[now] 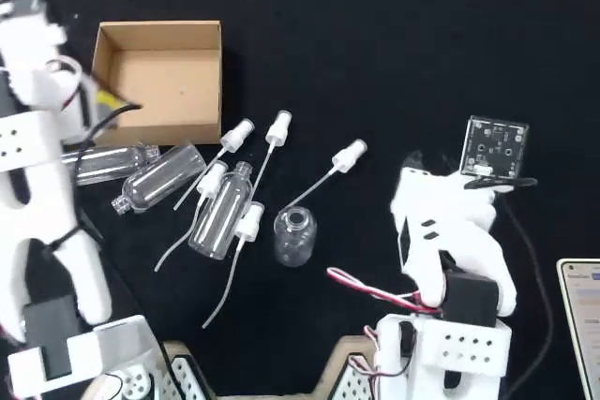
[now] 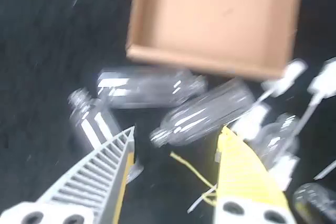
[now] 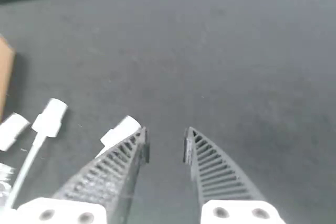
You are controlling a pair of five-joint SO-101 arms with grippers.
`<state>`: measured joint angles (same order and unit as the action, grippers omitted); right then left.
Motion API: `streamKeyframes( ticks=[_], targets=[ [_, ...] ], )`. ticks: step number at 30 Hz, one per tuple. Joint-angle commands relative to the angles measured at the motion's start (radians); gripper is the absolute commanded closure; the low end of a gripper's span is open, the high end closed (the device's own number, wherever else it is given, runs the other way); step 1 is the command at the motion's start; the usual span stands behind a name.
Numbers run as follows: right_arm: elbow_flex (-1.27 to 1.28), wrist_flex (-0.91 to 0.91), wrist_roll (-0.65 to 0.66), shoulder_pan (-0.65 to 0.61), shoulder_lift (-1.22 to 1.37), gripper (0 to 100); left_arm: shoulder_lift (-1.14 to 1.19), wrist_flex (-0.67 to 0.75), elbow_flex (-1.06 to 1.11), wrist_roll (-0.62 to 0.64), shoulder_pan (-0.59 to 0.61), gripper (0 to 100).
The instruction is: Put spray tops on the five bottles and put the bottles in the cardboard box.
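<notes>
The cardboard box (image 1: pixel 159 77) sits at the far left part of the black surface (image 1: pixel 375 63). It is open upward, and its brown floor shows. Just beside its near wall two clear bottles lie on their sides. The first bottle (image 1: pixel 112 162) is partly covered by the left arm (image 1: pixel 37 185). The second bottle (image 1: pixel 161 178) lies slanted, with its neck toward that arm. A third bottle (image 1: pixel 222 211) lies more to the right among the spray tops (image 1: pixel 278 128). An upright bottle (image 1: pixel 294 236) stands near it and has no top on its neck. In the left wrist view one more small bottle (image 2: pixel 86 121) shows close to the gray finger.

Five spray tops are scattered from the box's near right corner toward the middle of the surface, each with a thin tube. The rightmost spray top (image 1: pixel 349 155) lies apart from the others.

The left gripper (image 2: pixel 177 129) hangs above the lying bottles with its gray and yellow fingers partly apart, and it holds nothing. The right gripper (image 3: pixel 166 132) is well above the black surface. Its fingers are a little apart with nothing between them, and the rightmost spray top is just beside one finger.

On the left side the box wall, the bottles and the arm are close together. A wide stretch of black surface lies between the right arm (image 1: pixel 441 231) and the far edge.
</notes>
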<state>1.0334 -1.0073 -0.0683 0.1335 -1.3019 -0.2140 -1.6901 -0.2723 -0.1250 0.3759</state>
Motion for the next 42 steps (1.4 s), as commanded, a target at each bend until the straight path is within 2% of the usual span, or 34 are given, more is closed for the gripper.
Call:
streamKeyframes(
  ticks=[1, 5, 8, 11, 16, 26, 37, 42],
  targets=[
    [-0.088, 0.021, -0.014, -0.068, -0.01, 87.9, -0.029, 0.015, 0.122, -0.055, 0.15, 76],
    [-0.114, 0.026, -0.014, -0.152, 0.039, 82.2, -0.029, 0.106, 0.266, -0.051, 0.255, 75],
    [-0.151, 0.04, -0.014, -0.192, 0.133, 80.4, -0.029, 0.173, 0.374, -0.049, 0.308, 68],
    [-0.216, 0.058, -0.049, -0.195, 0.249, 80.4, -0.029, 0.245, 0.464, -0.048, 0.357, 64],
    [-0.28, 0.051, -0.129, -0.193, 0.427, 80.4, -0.029, 0.413, 0.562, 0.003, 0.415, 64],
    [-0.186, 0.106, -0.157, -0.198, 0.493, 80.2, -0.028, 0.724, 0.808, 0.003, 0.429, 64],
    [-0.038, 0.27, -0.157, -0.198, 0.493, 80.4, -0.028, 1.244, 1.055, 0.002, 0.449, 64],
    [0.001, 0.325, -0.157, -0.198, 0.493, 80.4, -0.029, 1.212, 1.061, -0.002, 0.449, 64]
  ],
)
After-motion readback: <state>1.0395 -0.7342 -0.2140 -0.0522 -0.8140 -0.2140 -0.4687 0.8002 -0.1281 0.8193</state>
